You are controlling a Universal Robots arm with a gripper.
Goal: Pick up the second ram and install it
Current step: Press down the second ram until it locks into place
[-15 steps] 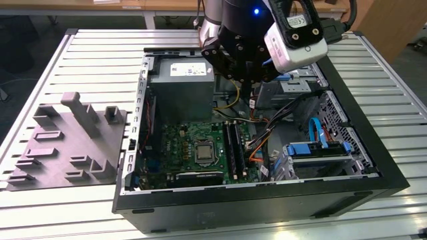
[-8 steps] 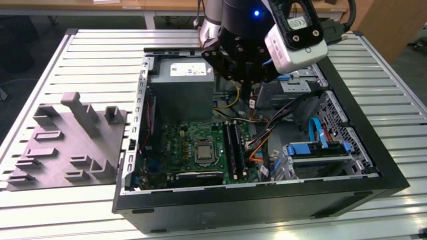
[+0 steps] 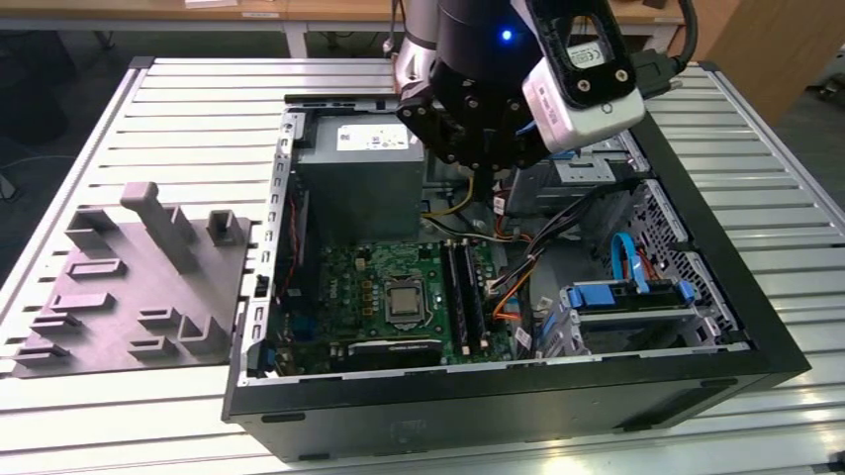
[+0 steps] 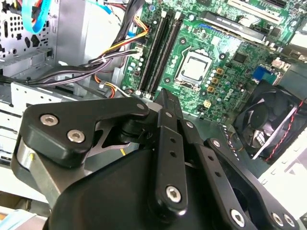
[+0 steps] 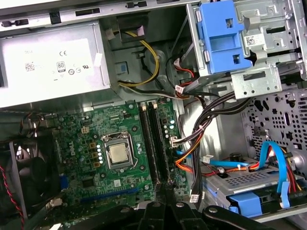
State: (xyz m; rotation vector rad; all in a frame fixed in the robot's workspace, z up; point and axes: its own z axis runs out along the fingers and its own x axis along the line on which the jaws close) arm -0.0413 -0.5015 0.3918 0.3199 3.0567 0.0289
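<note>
My gripper (image 3: 497,190) hangs above the open computer case (image 3: 396,421), over the motherboard (image 3: 383,297). In both wrist views its fingers (image 4: 163,98) press together into one thin dark tip (image 5: 166,190), shut. That tip sits above the two long black memory slots (image 5: 153,141), also seen in the second wrist view (image 4: 160,52). The ram is hidden: I see no stick between the fingers and cannot tell whether either slot holds one. The processor (image 5: 119,154) lies beside the slots.
A grey parts fixture (image 3: 133,287) lies on the slatted table at the exterior view's left. Inside the case are the power supply (image 3: 359,148), a fan (image 4: 268,120), bundled cables (image 5: 201,120) and blue-tabbed drive bays (image 3: 620,297) beside the slots.
</note>
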